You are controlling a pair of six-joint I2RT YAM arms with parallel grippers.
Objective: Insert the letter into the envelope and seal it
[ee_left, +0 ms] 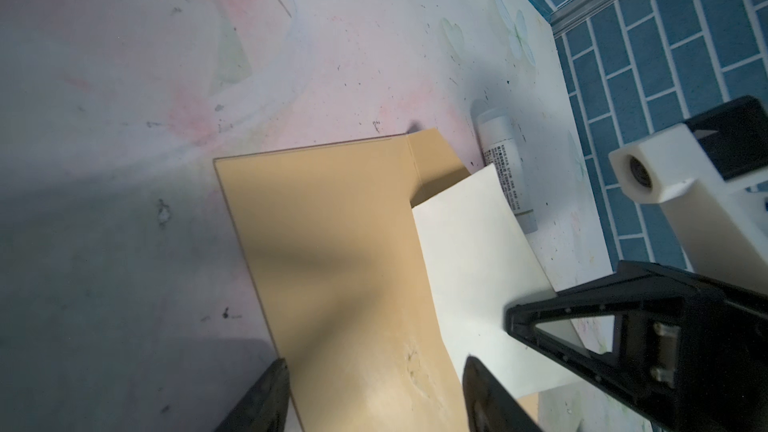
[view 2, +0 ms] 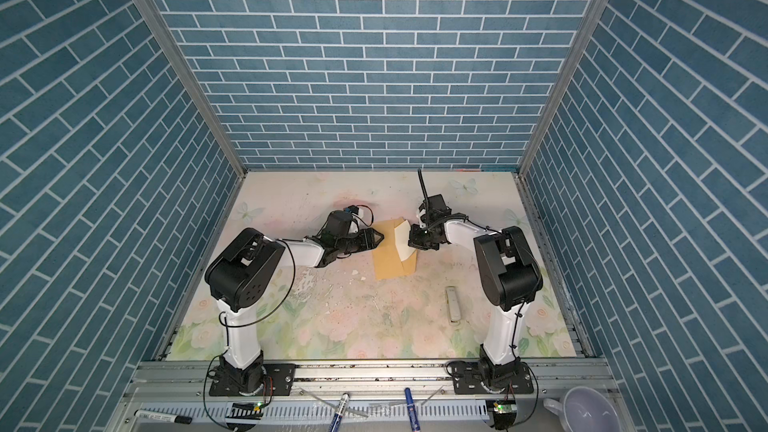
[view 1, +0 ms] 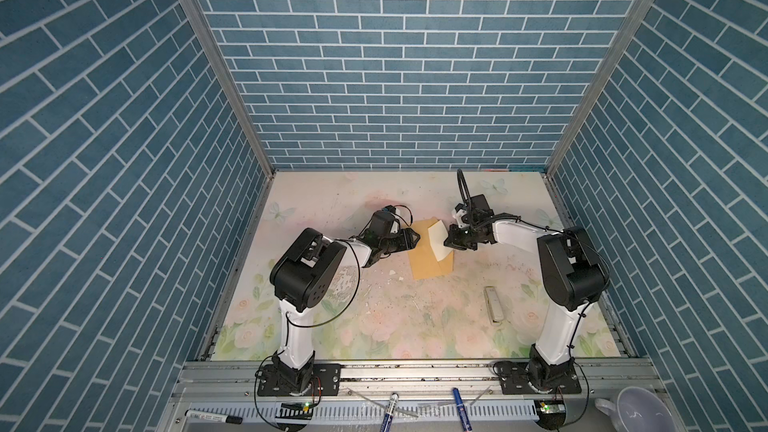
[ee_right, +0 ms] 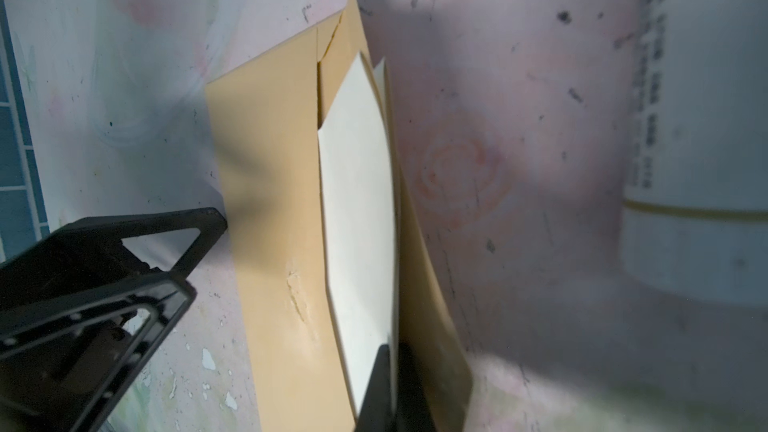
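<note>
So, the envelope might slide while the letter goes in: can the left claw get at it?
Probably yes: the left claw is open right at the envelope's edge, nothing between them; the right claw holds the letter from the opposite side.

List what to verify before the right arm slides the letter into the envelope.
1. Grip: right gripper shut on the letter: ok.
2. Opening: flap is folded back and the mouth is uncovered: ok.
3. Entry: whether the letter's leading edge is inside the mouth: cannot tell.
4. Hold-down: left gripper has its jaws open over the envelope; whether it pins it: cannot tell.
5. Clearance: white tube lies beyond the flap, apart from it in the right wrist view: ok.
</note>
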